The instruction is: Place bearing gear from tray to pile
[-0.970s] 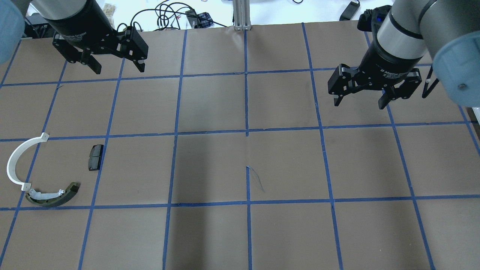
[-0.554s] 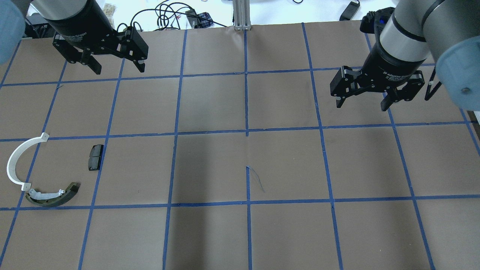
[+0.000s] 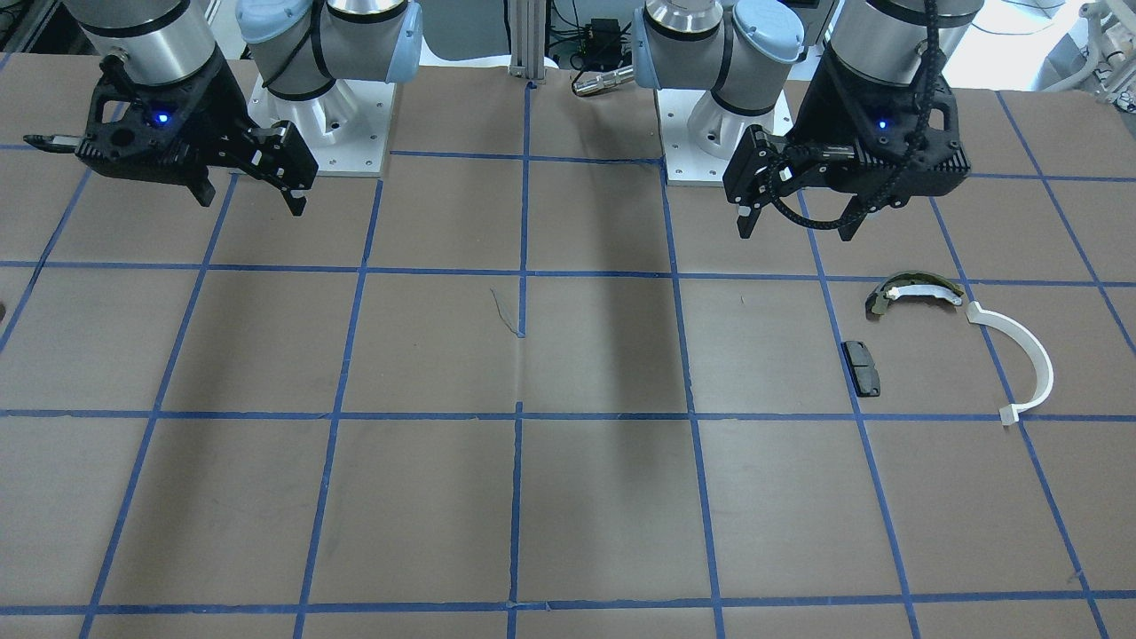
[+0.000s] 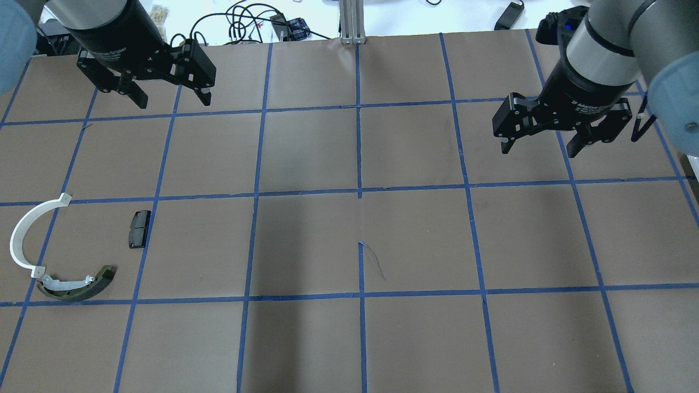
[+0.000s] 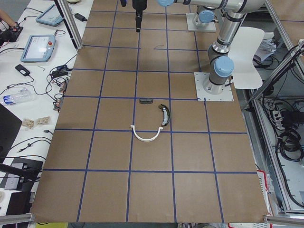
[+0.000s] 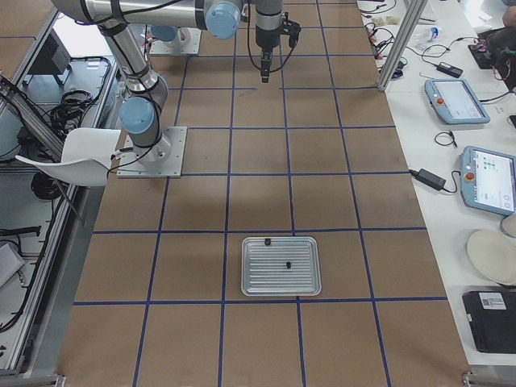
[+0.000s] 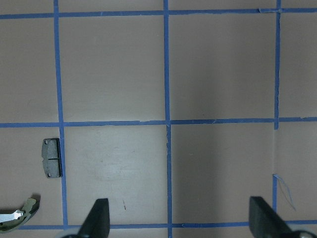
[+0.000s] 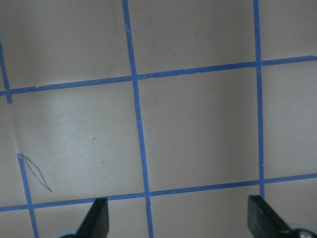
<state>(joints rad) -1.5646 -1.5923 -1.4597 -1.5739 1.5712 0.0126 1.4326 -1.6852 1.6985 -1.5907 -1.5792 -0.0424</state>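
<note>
The silver tray (image 6: 251, 284) shows only in the exterior right view, near that end of the table. Two small dark parts (image 6: 287, 264) lie on it, too small to tell which is the bearing gear. The pile sits at the robot's left: a white half-ring (image 4: 19, 231), an olive-and-white shoe (image 4: 82, 290) and a black pad (image 4: 138, 229). My left gripper (image 4: 172, 99) hangs open and empty high above the table, beyond the pile. My right gripper (image 4: 540, 149) is also open and empty, high over the table's right part.
Brown paper with a blue tape grid (image 4: 359, 191) covers the table. Cables (image 4: 246, 22) and a metal post (image 4: 352, 22) lie past the far edge. Tablets and a white plate (image 6: 493, 256) rest on the side bench. A white chair (image 6: 76, 157) stands by the arm bases.
My right gripper has shifted to the right, still open. The left arm and the pile have not moved.
</note>
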